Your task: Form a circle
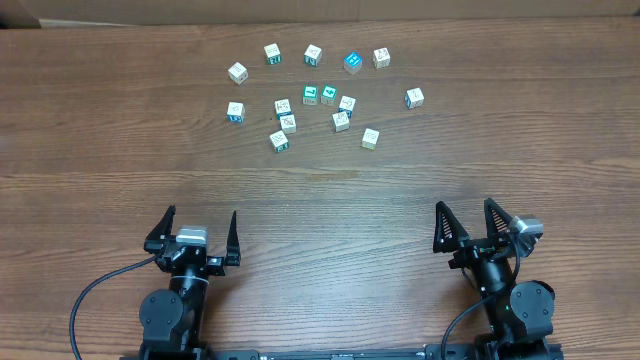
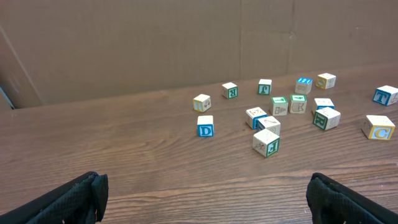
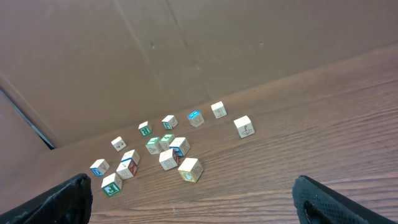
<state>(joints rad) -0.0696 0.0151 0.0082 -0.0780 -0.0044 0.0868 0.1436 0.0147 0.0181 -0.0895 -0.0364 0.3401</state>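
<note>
Left jaws and right jaws both stand wide apart, gripping nothing, raised well above the near edge of the counter, one toward each side. Well beyond them, around the middle of the far part, I see the letter cubes, whitish with teal, green or blue printed faces. They make no circle yet, only a loose scatter. A rough row runs along the back, and the rest are bunched in front of it. Two teal-topped cubes sit side by side near the centre, touching or nearly so. One lone cube lies off to the right. From the left wrist I can read a D cube out on the left of the group and a C cube on the right. A brown wall stands behind the counter.
</note>
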